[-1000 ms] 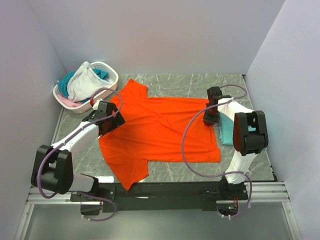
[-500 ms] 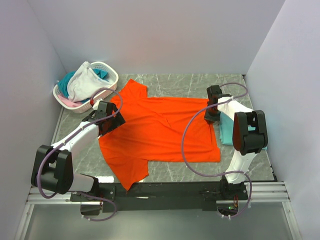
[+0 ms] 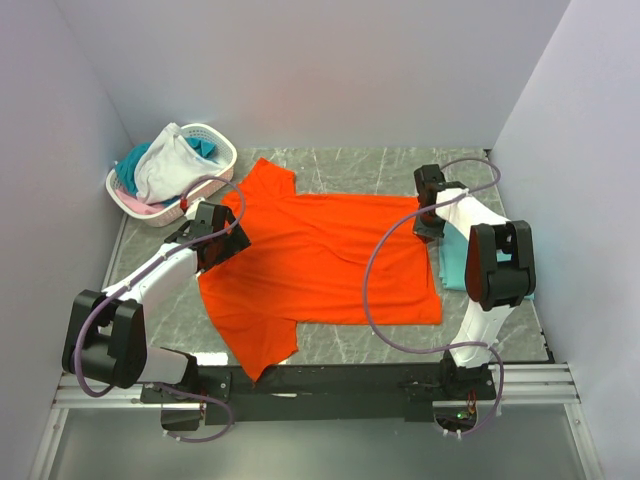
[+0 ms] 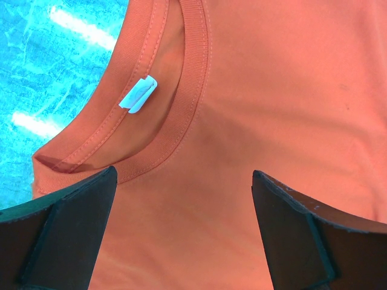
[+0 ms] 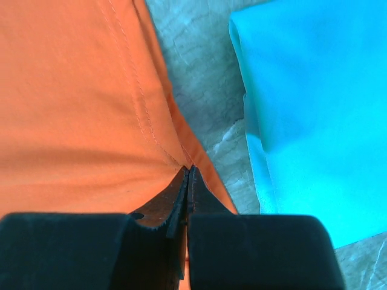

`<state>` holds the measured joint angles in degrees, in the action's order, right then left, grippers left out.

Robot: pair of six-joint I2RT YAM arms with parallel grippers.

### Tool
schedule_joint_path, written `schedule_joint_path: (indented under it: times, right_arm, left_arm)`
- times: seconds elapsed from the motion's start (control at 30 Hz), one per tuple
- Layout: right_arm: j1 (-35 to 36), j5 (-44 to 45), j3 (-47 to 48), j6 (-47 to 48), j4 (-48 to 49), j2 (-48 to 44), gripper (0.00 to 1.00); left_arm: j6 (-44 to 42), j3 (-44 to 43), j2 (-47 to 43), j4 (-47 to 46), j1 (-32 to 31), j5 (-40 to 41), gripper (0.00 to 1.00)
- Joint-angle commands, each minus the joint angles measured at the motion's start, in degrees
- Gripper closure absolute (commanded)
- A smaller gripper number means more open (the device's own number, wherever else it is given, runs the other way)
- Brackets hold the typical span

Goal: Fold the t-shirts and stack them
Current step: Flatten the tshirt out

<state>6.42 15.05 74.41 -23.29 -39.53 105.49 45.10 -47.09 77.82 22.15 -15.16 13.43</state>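
The bright orange t-shirt (image 3: 320, 260) lies spread flat on the table, collar to the left, hem to the right. My left gripper (image 3: 224, 240) hovers open just over the collar (image 4: 193, 90), its jaws wide apart on either side of the cloth (image 4: 184, 181); a white label (image 4: 138, 95) shows inside the neck. My right gripper (image 3: 428, 228) is shut on the orange shirt's hem (image 5: 188, 172) partway along, short of its far right corner. A folded teal t-shirt (image 3: 455, 265) lies right of the hem, also seen in the right wrist view (image 5: 314, 109).
A white perforated basket (image 3: 222, 138) stands at the back left, holding a white garment (image 3: 168, 165) with teal and pink cloth. Grey marble table (image 5: 199, 78) shows between the orange hem and the teal shirt. White walls close in on three sides.
My right gripper has moved a little to the right. The left arm has not moved.
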Motion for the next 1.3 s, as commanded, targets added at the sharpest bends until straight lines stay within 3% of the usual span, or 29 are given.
schedule_joint_path:
  times: [0.0,0.53,0.8,0.93,1.1,1.27]
  right_arm:
    - [0.4,2.6,4.1,-0.1,0.1,-1.3,1.00]
    - [0.2,11.6,11.8,-1.2,-1.5,8.5,0.98]
    - [0.5,8.0,14.0,0.2,-2.2,5.3,0.59]
    - [1.9,4.1,10.0,0.7,-0.9,-1.2,0.15]
    - [3.4,-6.9,2.5,1.1,5.3,-7.7,0.13]
    - [3.6,-14.8,2.8,1.5,7.0,-3.8,0.12]
  left_arm:
    - [-0.4,0.2,-0.4,-0.8,0.3,0.7,0.01]
    - [-0.3,0.3,-0.7,-0.6,0.3,0.7,0.00]
    - [0.9,0.0,-1.7,1.0,0.3,1.2,0.01]
    - [2.0,0.4,-2.4,0.7,0.3,-0.4,0.01]
    - [2.9,-1.5,-0.7,-0.5,0.3,-2.0,0.00]
    - [1.4,-8.4,6.2,-3.0,0.3,-5.9,0.01]
